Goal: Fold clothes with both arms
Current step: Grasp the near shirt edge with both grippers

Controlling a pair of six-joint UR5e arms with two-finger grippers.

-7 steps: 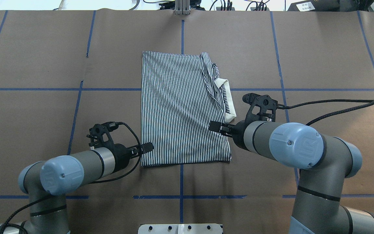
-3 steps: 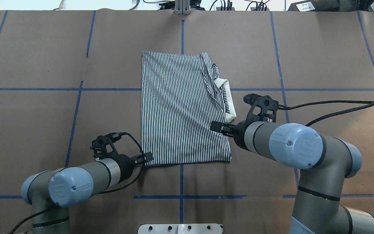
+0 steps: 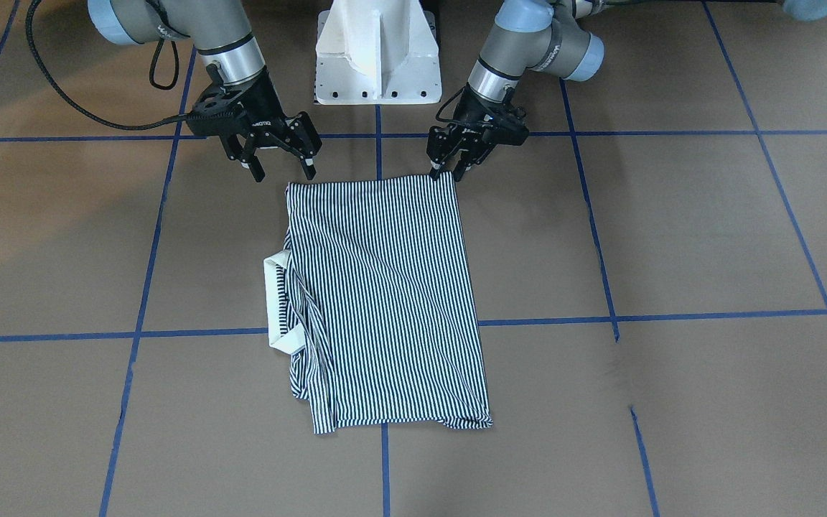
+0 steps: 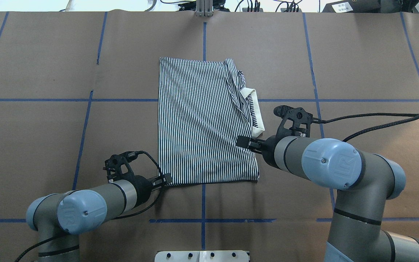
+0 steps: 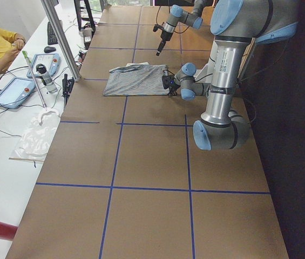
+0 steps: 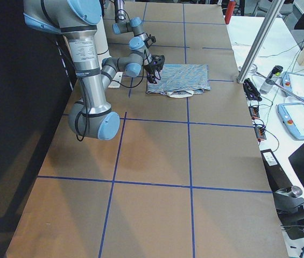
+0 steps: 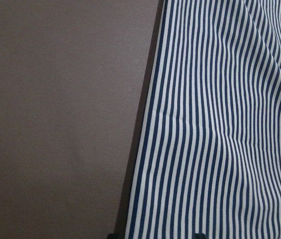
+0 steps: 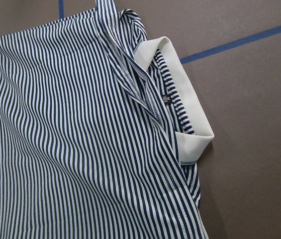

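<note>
Overhead exterior view shows the striped polo shirt (image 4: 202, 123) flat on the desk (image 4: 49, 145), long side running near to far, the left hand (image 4: 166, 179) spread at its near left corner, the right hand (image 4: 244, 142) spread over its right edge.

Left arm (image 4: 82, 209) reaches forward, low; left gripper (image 3: 445, 172) fingers parted narrowly. Right arm (image 4: 331, 163) carried higher; right gripper (image 3: 283, 172) fingers spread wide, angled downward.
</note>
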